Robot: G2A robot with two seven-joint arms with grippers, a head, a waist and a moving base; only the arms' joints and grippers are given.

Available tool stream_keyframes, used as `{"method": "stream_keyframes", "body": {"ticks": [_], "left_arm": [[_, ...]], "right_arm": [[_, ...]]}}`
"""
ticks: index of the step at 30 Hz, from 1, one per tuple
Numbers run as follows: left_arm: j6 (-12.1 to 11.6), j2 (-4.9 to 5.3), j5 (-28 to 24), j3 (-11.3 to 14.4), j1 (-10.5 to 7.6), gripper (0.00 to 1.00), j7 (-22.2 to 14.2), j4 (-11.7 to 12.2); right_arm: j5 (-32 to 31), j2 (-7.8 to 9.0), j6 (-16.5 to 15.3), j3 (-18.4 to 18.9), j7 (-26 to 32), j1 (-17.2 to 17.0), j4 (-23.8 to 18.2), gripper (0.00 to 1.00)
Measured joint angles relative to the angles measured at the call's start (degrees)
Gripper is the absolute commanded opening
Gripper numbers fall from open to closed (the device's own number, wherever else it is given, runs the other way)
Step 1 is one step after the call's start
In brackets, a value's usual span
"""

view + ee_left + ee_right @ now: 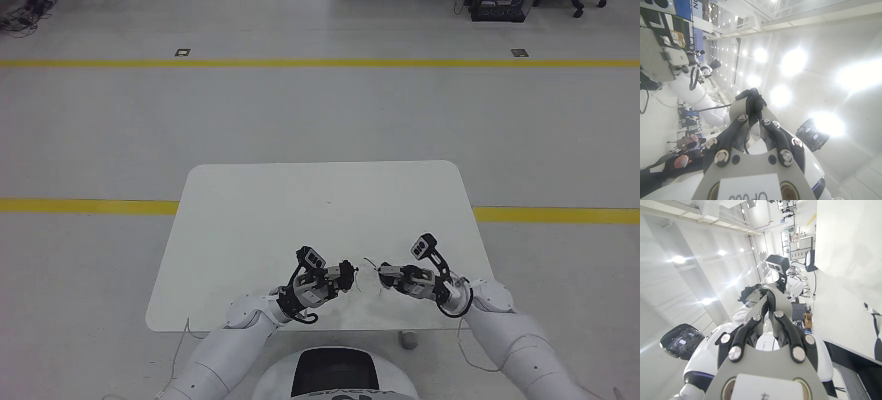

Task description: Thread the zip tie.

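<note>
Over the front part of the white table (pixel 320 200) my two grippers face each other, a short gap apart. The zip tie (pixel 373 266) is a thin dark strand in that gap, sticking out at the tip of my right gripper (pixel 386 272). My left gripper (pixel 350 272) is shut; in the left wrist view its fingertips (pixel 753 96) press together and a thin dark strip (pixel 715 108) runs out from them. In the right wrist view my right gripper (pixel 768 292) is shut too, with the other gripper (pixel 746 293) just beyond it. How the tie's ends meet is too small to tell.
Nothing else lies on the table. Yellow floor lines (pixel 320 63) run behind it and beside it. The table's front edge (pixel 200 328) lies just under my forearms.
</note>
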Motion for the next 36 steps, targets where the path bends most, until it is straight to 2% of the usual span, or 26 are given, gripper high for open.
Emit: {"method": "stream_keyframes", "body": {"ticks": [1,8,11,16,21,25,28,32,36], "left_arm": [[0.0,0.0,0.0,0.0,0.0,0.0,0.0,0.0],[0.0,0.0,0.0,0.0,0.0,0.0,0.0,0.0],[1.4,-0.11,-2.3,0.3,0.81,0.0,1.1,-1.0],[3.6,0.19,-6.5,-0.2,2.74,0.0,-0.4,-2.0],[6.4,0.61,-11.8,-1.6,4.57,0.0,-3.0,-3.2],[7.5,1.0,-14.4,-2.9,5.94,0.0,-4.6,-4.5],[8.4,1.27,-15.7,-3.7,6.72,0.0,-5.7,-5.3],[10.6,1.56,-18.4,-4.7,7.55,0.0,-7.8,-6.7],[10.9,1.62,-18.8,-4.9,7.72,0.0,-8.3,-7.0]], "right_arm": [[0.1,0.14,0.0,1.1,0.2,-0.3,-0.8,1.0],[0.0,0.11,0.1,0.6,0.1,-0.2,-0.7,1.0],[-4.4,0.14,0.1,1.7,-4.2,-0.9,-4.0,1.0],[-9.8,0.08,0.1,7.5,-9.8,-5.6,-12.3,1.0],[-10.3,-0.63,0.1,13.6,-11.6,-9.6,-18.6,1.0],[-10.9,-1.82,0.1,17.7,-12.8,-12.3,-22.2,1.0],[-11.3,-2.54,0.1,18.8,-12.1,-13.0,-23.1,1.0],[-11.3,-2.54,0.1,18.8,-12.0,-13.0,-23.1,1.0],[-11.3,-2.54,0.1,18.8,-12.0,-13.0,-23.1,1.0]]}}
